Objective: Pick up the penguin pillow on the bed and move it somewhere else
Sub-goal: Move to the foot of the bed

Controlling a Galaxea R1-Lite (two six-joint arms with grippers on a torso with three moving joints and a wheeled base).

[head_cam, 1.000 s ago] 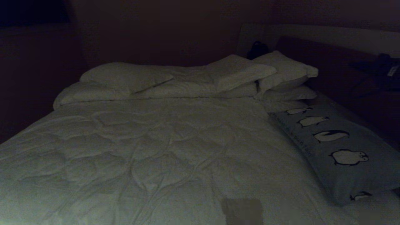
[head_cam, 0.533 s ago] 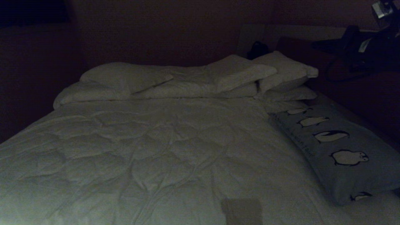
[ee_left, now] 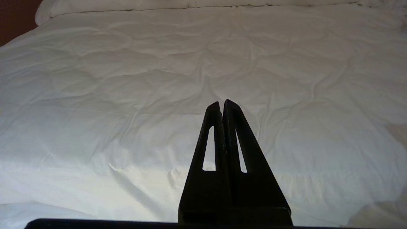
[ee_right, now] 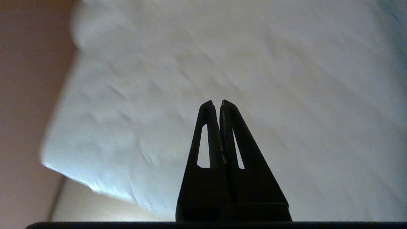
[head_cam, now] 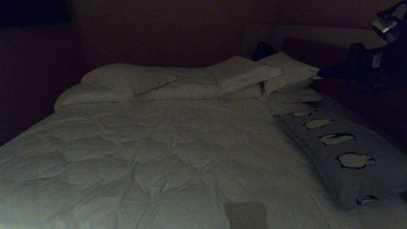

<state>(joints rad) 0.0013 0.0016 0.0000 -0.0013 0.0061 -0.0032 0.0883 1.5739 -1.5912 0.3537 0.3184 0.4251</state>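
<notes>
The penguin pillow (head_cam: 346, 152), long and grey-blue with a row of black-and-white penguins, lies along the right side of the bed (head_cam: 159, 152). My right gripper (head_cam: 320, 74) hangs in the air above the pillow's far end, pointing left, its tip beside a white pillow's corner. It touches nothing. In the right wrist view the right gripper (ee_right: 216, 102) is shut and empty over the white comforter (ee_right: 254, 63). My left gripper (ee_left: 221, 102) is shut and empty above the comforter (ee_left: 127, 79); it does not show in the head view.
Plain white pillows (head_cam: 241, 74) are stacked at the head of the bed in front of a headboard (head_cam: 318, 33). A small dark object (head_cam: 261, 50) sits behind them. The bed's left edge (head_cam: 28, 127) drops to a dark floor.
My right arm has swung in from the right edge of the head view, and its tip now reaches left to the white pillow's corner. The penguin pillow has not moved.
</notes>
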